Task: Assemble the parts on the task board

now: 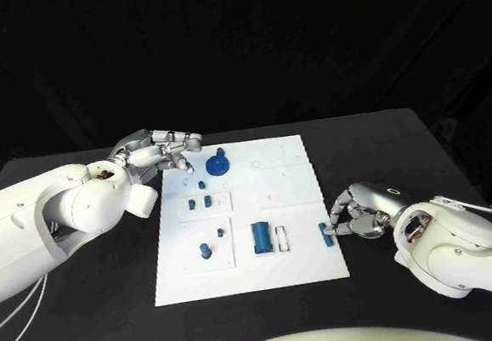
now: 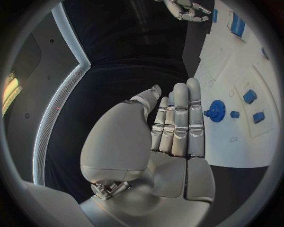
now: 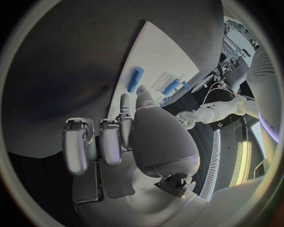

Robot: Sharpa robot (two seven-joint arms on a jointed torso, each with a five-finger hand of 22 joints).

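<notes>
The white task board (image 1: 292,190) lies mid-table. A blue gear (image 1: 217,168) stands near its far left corner, two small blue blocks (image 1: 200,201) sit below it, and a larger blue cylinder (image 1: 260,235) lies toward the near side. My left hand (image 1: 164,152) hovers by the far left corner, its straight fingers (image 2: 179,118) close together and holding nothing. My right hand (image 1: 358,216) is at the board's right edge. Its fingertips (image 3: 142,91) meet the end of a small blue peg (image 1: 325,233), also in the right wrist view (image 3: 135,79). Whether the peg is pinched is unclear.
Two short blue pegs (image 1: 213,241) stand on the near left part of the board, and a white piece (image 1: 283,239) lies beside the cylinder. The black table (image 1: 379,143) surrounds the board. The gear (image 2: 217,111) lies just beyond my left fingertips.
</notes>
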